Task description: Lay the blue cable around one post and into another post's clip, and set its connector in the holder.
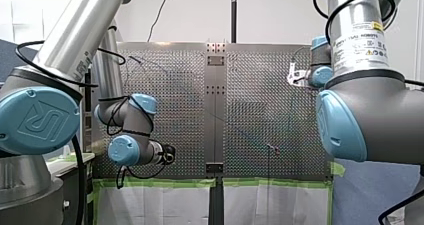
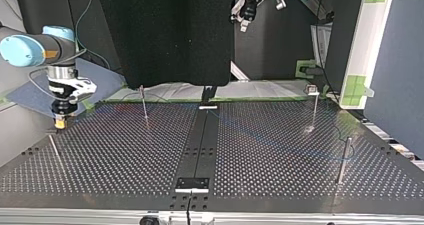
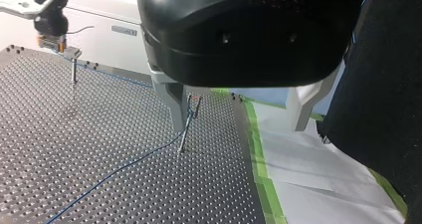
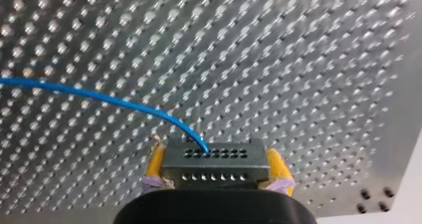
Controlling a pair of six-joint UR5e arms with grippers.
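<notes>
Right gripper (image 4: 217, 170): its yellow pads (image 4: 277, 168) are clenched on the grey connector (image 4: 214, 157), over the perforated table (image 4: 308, 59).
Blue cable (image 4: 99, 98): leaves the connector's face and curves away across the holes.
Left wrist view only: the cable reaches a clip-topped post (image 3: 185, 127).
Top view: the left gripper (image 2: 244, 19) hangs high at upper middle; its grip cannot be told.
Surroundings: green tape (image 3: 259, 154) edges the table, with a black drape (image 2: 170, 30) behind.
</notes>
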